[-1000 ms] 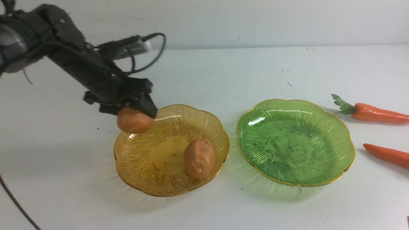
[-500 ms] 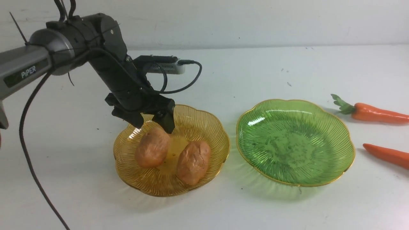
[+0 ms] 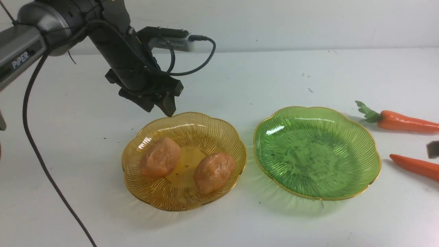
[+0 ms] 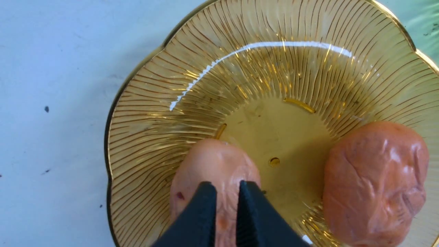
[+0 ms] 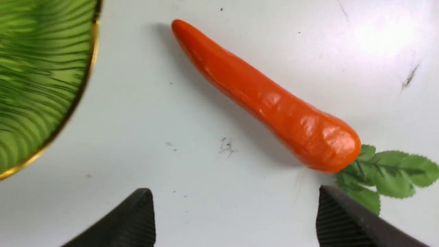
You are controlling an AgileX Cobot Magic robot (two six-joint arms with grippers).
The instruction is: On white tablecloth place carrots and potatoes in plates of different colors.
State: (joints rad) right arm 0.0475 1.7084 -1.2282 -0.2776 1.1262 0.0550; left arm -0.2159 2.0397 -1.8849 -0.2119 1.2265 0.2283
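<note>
One carrot (image 5: 267, 103) beside green plate (image 5: 41, 85) (not touching)

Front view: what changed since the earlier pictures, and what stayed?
The left gripper carried a potato into the amber plate, released it, nudging the other potato, then rose and closed. The right gripper, open, edged in by the nearer carrot. That carrot, the farther carrot and green plate stayed.

White cloth (image 3: 219, 79) with small dark specks. Left of the green plate (image 3: 317, 154), ribbed and gold-rimmed, an amber plate (image 3: 205, 127) with the same ribbing and gold edge. Potatoes (image 3: 160, 157) orange-tan. Carrots (image 3: 404, 121) glossy orange, leaves green. Left pincer (image 4: 225, 187) and right pincer (image 5: 234, 190) black.
</note>
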